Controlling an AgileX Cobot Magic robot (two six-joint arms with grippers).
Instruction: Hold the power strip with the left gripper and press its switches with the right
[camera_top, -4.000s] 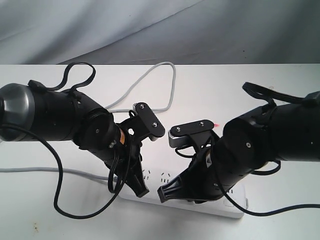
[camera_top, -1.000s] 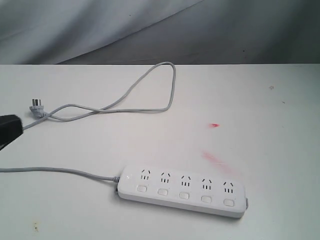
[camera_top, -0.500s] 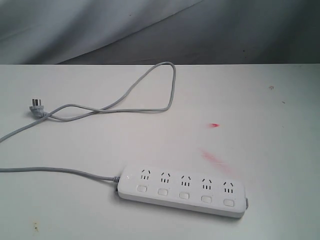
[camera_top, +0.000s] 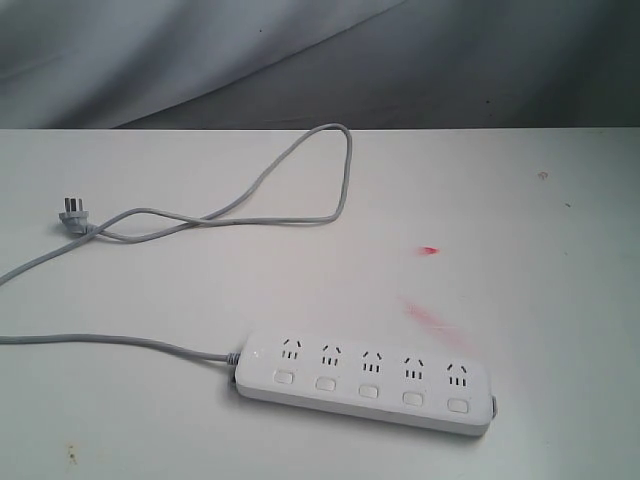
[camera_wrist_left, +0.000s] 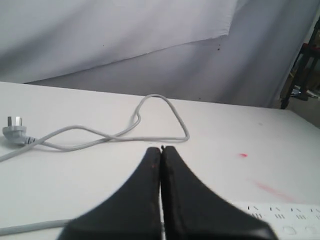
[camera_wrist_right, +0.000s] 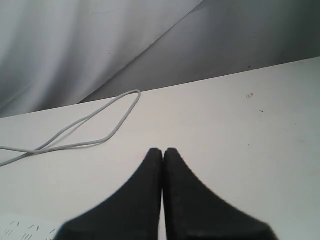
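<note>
Power strip (camera_top: 365, 383) lies flat on the white table (camera_top: 540, 300), free of both grippers and touched by neither. Its five sockets (camera_top: 371, 359) face up, with the row of five switches (camera_top: 368, 391) just beneath them along its near edge. The left gripper (camera_wrist_left: 161, 148), seen from its own wrist camera, has its two black fingers (camera_wrist_left: 192, 200) pressed together tip to tip with nothing between them. The strip shows only as a white corner (camera_wrist_left: 287, 217) low and off to one side of those fingers, apart from them. Ahead of the left fingertips the grey-white cord (camera_top: 250, 195) lies in a long loop on the table, and its plug (camera_top: 72, 212) rests further out to the other side of the gripper from the strip. The right gripper (camera_wrist_right: 163, 150) is likewise closed on nothing, its fingers (camera_wrist_right: 195, 205) meeting along a thin seam. A blurred edge of the strip (camera_wrist_right: 20, 229) sits beside and below them, not in contact, while the cord loop runs out ahead and to that same side. A small red spot (camera_top: 428, 250) and a fainter red smear (camera_top: 425, 314) mark the table between the strip and the far edge, beyond which hangs a grey cloth backdrop (camera_top: 300, 60).
</note>
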